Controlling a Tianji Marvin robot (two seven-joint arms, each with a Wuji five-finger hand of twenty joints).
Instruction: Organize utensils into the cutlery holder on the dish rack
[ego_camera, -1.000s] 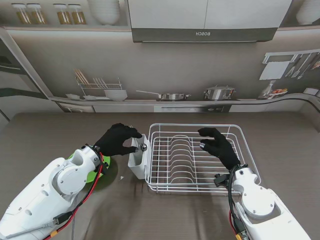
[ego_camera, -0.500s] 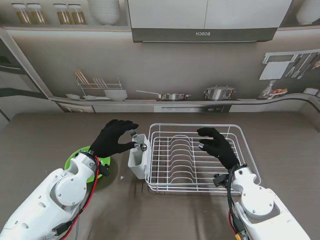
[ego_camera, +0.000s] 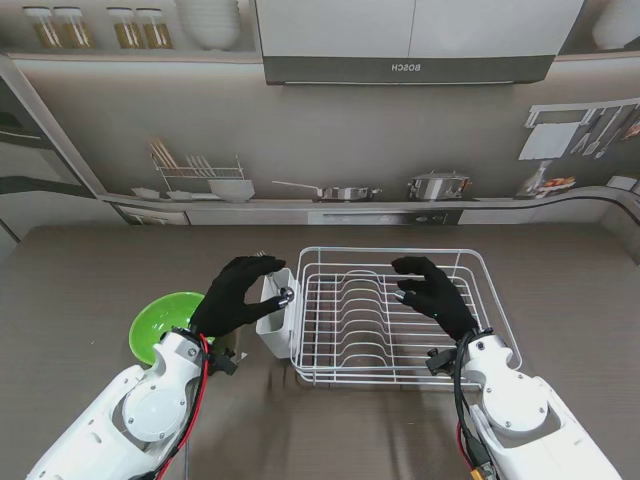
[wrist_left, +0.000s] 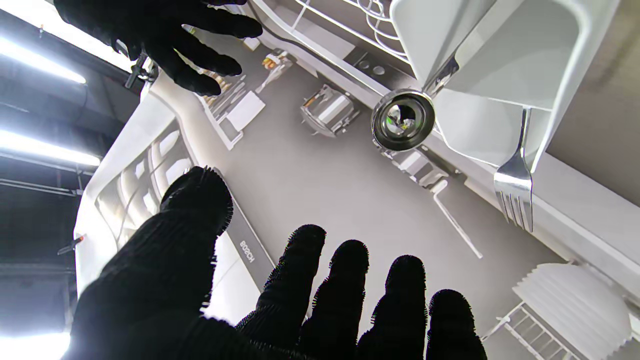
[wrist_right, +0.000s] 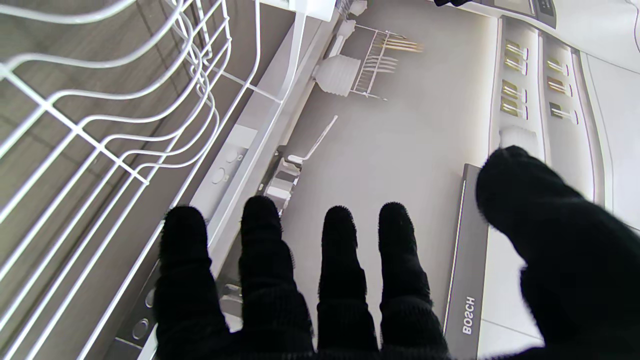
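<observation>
Two utensils, ladle and fork, already standing in cutlery holder; both robot hands, left and right, open and empty beside it; next, probably fetching any remaining piece.

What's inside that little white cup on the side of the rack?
Inside the white plastic cutlery holder stand a shiny metal ladle and a silver fork, heads sticking out. Their handle ends are hidden by its walls.

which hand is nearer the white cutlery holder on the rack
Left. The left hand hovers right beside the cutlery holder, on its left. The right hand is over the dish rack, well to the holder's right.
</observation>
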